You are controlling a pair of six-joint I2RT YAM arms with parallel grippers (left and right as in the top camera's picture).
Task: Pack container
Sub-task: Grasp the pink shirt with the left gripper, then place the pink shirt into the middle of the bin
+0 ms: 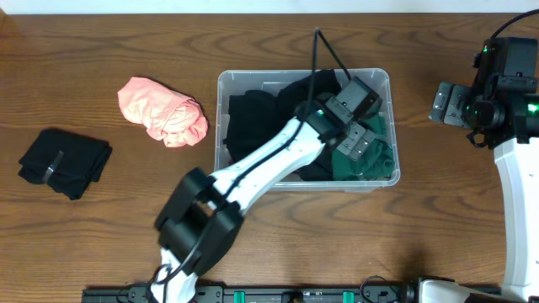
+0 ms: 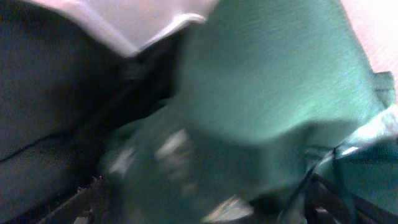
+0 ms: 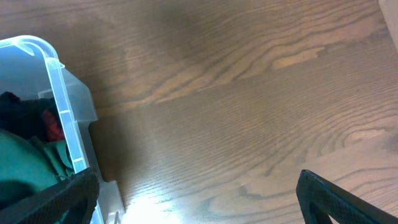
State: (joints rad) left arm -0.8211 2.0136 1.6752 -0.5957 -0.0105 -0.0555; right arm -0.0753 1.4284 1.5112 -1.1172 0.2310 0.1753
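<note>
The clear plastic container (image 1: 223, 118) stands mid-table, holding black clothes (image 1: 253, 126) on its left and a green garment (image 1: 375, 164) on its right. My left gripper (image 1: 354, 145) is down inside the container, right over the green garment. In the blurred left wrist view the green cloth (image 2: 267, 81) fills the middle and right of the frame and lies between my fingers (image 2: 205, 205), which are spread wide. My right gripper (image 1: 444, 105) is open and empty above bare table, to the right of the container. The container's corner (image 3: 59, 93) shows in the right wrist view.
A pink garment (image 1: 162, 111) lies bunched on the table left of the container. A folded black garment (image 1: 66, 162) lies at the far left. The left arm reaches across the container's front rim.
</note>
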